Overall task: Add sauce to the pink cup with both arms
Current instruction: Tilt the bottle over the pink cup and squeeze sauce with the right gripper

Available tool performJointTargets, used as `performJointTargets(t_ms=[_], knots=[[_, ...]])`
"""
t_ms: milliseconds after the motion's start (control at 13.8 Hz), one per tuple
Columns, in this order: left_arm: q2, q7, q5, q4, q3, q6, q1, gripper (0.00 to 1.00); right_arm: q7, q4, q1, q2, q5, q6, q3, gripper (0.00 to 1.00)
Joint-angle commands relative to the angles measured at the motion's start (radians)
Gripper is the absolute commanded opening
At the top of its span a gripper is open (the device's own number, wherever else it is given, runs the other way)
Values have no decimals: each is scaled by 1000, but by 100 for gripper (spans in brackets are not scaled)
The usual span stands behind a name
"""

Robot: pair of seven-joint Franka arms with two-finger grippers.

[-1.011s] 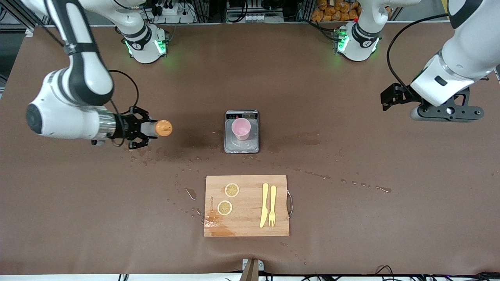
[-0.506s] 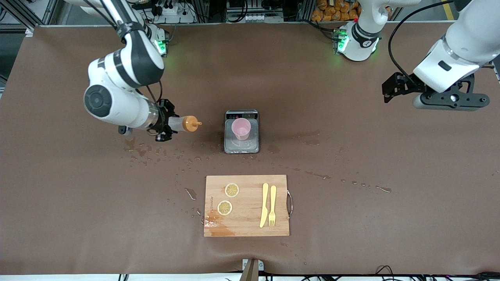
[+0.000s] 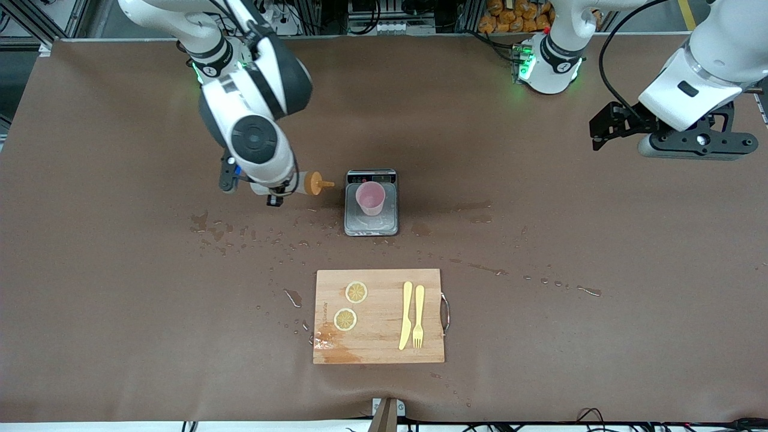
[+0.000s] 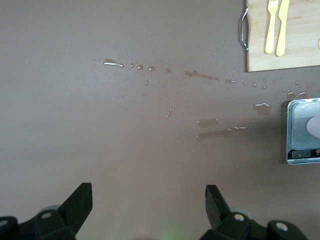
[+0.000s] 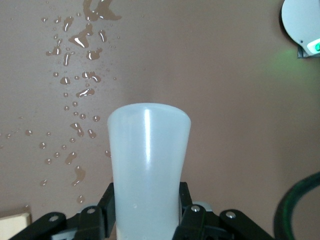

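**Sauce bottle held sideways beside the scale, nozzle toward the cup**

The right claw (image 3: 277,187) gripped the sauce (image 3: 307,183) by its body, up in the air over the table (image 3: 120,288) just beside the scale (image 3: 371,225). The bottle lay on its side, its orange cap pointing toward the pink cup (image 3: 370,198), with the nozzle tip close to the scale's edge but short of the cup. In the right wrist view the pale bottle (image 5: 148,165) stood out straight from between the 2 black fingers (image 5: 104,212), which pressed on its sides; its orange cap was hidden on the end away from that camera.

The cup stood upright on the scale's tray, near the display end.

The left claw (image 3: 603,129) waited in the air over the left arm's end of the table, well apart from the cup, its jaws spread wide and holding nothing; the left wrist view showed its 2 fingers (image 4: 80,200) far apart over bare wet table.

Nearer the front camera lay a wooden board (image 3: 378,348) with 2 lemon slices (image 3: 356,292), a knife (image 3: 406,315) and a fork (image 3: 419,316). Water droplets were scattered on the table between the board and the scale.
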Motion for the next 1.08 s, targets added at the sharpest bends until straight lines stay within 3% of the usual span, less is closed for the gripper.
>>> performJointTargets(t_ms=[0, 506, 867, 1011], knots=[[-26, -3, 10, -20, -6, -17, -3, 100, 70, 119, 42, 94, -72, -69, -11, 52], [-24, -1, 1, -17, 2, -3, 37, 100, 118, 418, 128, 333, -187, -337, -13, 52], [-21, 0, -28, -17, 2, 18, 37, 100, 120, 541, 156, 426, -208, -426, -16, 51], [-23, 5, -23, -17, 5, 26, 37, 100, 117, 541, 164, 433, -222, -426, -14, 34]])
